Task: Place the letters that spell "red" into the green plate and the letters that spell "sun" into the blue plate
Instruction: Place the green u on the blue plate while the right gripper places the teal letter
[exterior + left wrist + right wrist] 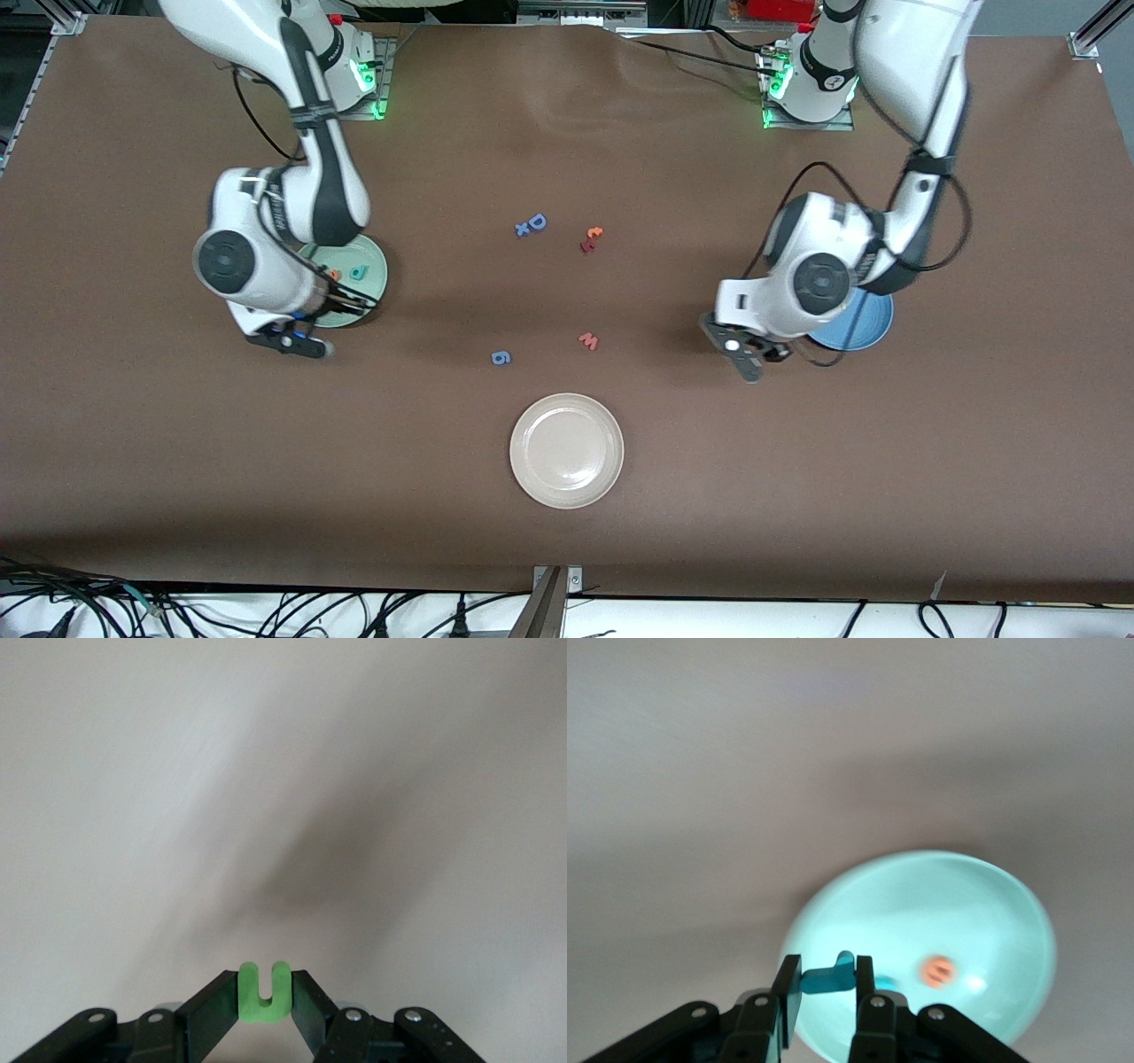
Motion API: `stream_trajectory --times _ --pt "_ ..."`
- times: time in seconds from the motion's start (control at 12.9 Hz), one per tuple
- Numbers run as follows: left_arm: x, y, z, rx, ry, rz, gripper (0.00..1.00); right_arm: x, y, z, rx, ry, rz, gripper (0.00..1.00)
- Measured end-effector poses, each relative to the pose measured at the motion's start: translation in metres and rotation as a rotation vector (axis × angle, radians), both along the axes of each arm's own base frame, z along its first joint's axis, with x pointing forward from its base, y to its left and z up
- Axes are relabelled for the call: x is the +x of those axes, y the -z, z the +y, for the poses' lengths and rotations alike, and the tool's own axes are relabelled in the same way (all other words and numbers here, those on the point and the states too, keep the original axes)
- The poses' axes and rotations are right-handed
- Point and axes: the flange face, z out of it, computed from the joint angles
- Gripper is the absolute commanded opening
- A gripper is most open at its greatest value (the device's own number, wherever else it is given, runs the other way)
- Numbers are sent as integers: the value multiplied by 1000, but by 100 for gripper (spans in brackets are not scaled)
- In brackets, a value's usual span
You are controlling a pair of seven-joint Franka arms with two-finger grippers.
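My right gripper (pixel 359 305) hangs over the edge of the green plate (pixel 376 266), shut on the thin teal "r" (pixel 828 977). In that plate (pixel 983 904) lie the orange "e" (pixel 335 276) (pixel 936 971) and the teal "d" (pixel 357 273). My left gripper (pixel 780 353) is above the table beside the blue plate (pixel 864 323) and is shut on the green "n" (pixel 264 992). The left arm covers part of that plate. Only bare table shows past the "n" in the left wrist view.
A cream-white plate (pixel 566 450) sits nearest the front camera at mid-table. Loose letters lie in the middle: a blue "D" (pixel 537 221) with a small blue piece beside it, orange-red pieces (pixel 591 238), a pinkish "w" (pixel 588 340) and a blue "6" (pixel 500 357).
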Motion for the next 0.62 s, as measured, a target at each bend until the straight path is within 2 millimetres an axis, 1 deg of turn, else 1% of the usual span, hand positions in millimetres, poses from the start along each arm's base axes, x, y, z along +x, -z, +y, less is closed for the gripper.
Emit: stream_trajectory --times 0.08,0.15,0.31,0.39,0.46,0.62 --pt "-1 -2 31 10 -47 36 19 -14 6 -22 10 5 30 14" --pt "-4 2 59 19 -91 66 22 -26 16 -35 12 14 61 14" --pt "-12 17 106 35 -178 109 22 -45 42 -51 -6 34 117 15" --pt "-17 24 125 40 -214 129 22 -48 50 -58 -16 41 132 18" --pt "-22 30 141 46 -245 145 22 -49 57 -62 -26 43 141 18" --pt "-33 43 166 59 -315 179 22 -51 70 -65 -50 41 152 18"
